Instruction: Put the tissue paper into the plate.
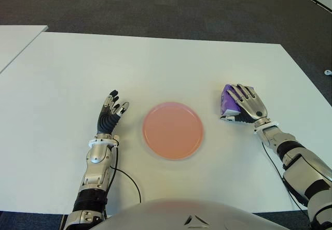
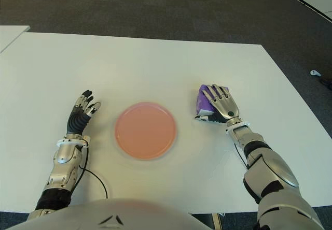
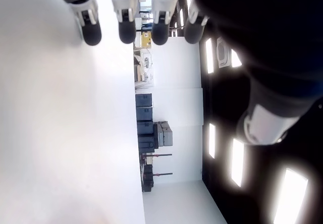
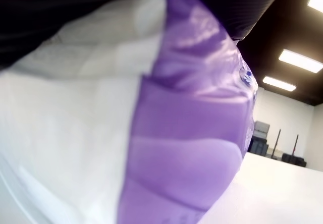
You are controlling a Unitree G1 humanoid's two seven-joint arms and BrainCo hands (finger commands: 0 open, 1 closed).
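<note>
The pink plate (image 1: pixel 173 130) sits nearest on the white table (image 1: pixel 155 64), left hand (image 1: pixel 110 117) just to its left, fingers loose and holding nothing. A bit further back, right of the plate, the right hand (image 1: pixel 248 103) lies over the purple tissue paper pack (image 1: pixel 227 98), fingers draped on it.

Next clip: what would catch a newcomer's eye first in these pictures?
First, the round pink plate, empty, at the middle of the white table near the robot. Then the purple-and-white tissue paper pack to the plate's right, with the right hand laid over it, fingers straight over its top. The left hand shows left of the plate, fingers spread, holding nothing.
</note>
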